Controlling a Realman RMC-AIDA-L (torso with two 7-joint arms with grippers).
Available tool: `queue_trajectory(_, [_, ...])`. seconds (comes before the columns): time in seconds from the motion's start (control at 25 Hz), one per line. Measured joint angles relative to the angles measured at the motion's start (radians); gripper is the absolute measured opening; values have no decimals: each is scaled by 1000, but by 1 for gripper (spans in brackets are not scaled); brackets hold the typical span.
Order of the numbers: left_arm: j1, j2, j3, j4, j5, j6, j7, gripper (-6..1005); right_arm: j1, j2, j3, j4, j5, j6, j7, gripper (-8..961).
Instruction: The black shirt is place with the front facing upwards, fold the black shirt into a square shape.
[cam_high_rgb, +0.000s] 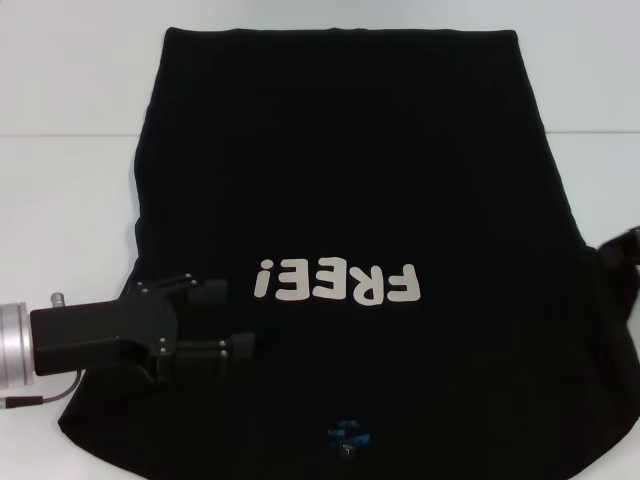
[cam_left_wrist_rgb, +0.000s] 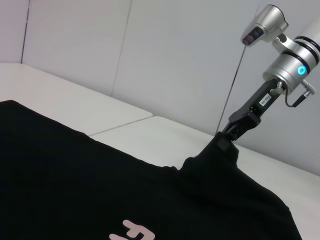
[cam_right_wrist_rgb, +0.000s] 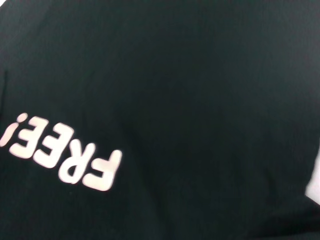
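Note:
The black shirt (cam_high_rgb: 340, 180) lies spread on the white table, front up, its white "FREE!" letters (cam_high_rgb: 338, 283) upside down to me and a small blue neck label (cam_high_rgb: 350, 436) near the front edge. My left gripper (cam_high_rgb: 235, 318) hovers open over the shirt's near left part, with nothing between its fingers. In the left wrist view my right gripper (cam_left_wrist_rgb: 229, 136) is shut on a pinch of the black shirt (cam_left_wrist_rgb: 150, 200) at its right edge and lifts it into a small peak. The right wrist view shows mostly the shirt (cam_right_wrist_rgb: 200, 75) and its letters (cam_right_wrist_rgb: 60, 152).
The white table (cam_high_rgb: 60, 200) shows to the left, right and behind the shirt. A seam line (cam_high_rgb: 60, 136) crosses the tabletop. A pale wall (cam_left_wrist_rgb: 175, 60) stands behind the table.

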Motion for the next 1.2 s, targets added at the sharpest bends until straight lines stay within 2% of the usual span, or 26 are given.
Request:
queue_trajectory(0.4, [4,0,0,-2,1,0,0,888,68,57,-184,34,-3,77,-1,15])
queue_trajectory(0.52, [3,0,0,-2,1,0,0,888,77,68,-233,34,-5,94,4,15])
queue_trajectory(1.0, [-2,0,0,-15,-1,-17,0,888,110,80,-279,73,41,105,-13,15])
queue_trajectory(1.2, [0,0,-5,-17,-6,-22,-4,888,100,79,-283,128,195,69,-131,103])
